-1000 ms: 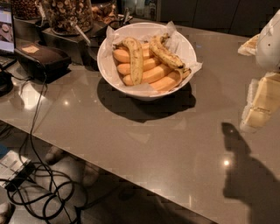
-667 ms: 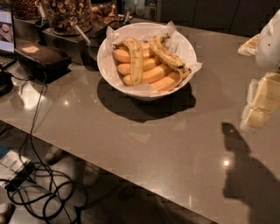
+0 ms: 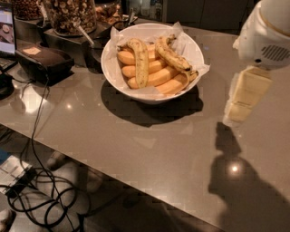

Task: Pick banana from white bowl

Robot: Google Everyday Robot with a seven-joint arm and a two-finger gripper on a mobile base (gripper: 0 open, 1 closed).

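Observation:
The white bowl (image 3: 113, 68), lined with crinkled white paper, stands on the grey counter at the back centre. The banana (image 3: 173, 57), long, heavily brown-speckled and dark at one end, lies on top at the bowl's right side. A lighter-speckled, straighter banana (image 3: 141, 63) lies on the left, over smooth orange-yellow bananas (image 3: 156, 78). My gripper (image 3: 238, 112) hangs from the white arm (image 3: 267, 34) at the right, above the counter and to the right of the bowl, apart from it.
A jar of nuts (image 3: 72, 13) with a scoop and dark trays stand behind the bowl on the left. A black device (image 3: 43, 61) and a cable (image 3: 38, 113) lie on the counter's left. The counter's front edge (image 3: 136, 181) runs diagonally, with cables on the floor below.
My arm and gripper have moved left, closer to the bowl. The bowl and the bananas have not moved.

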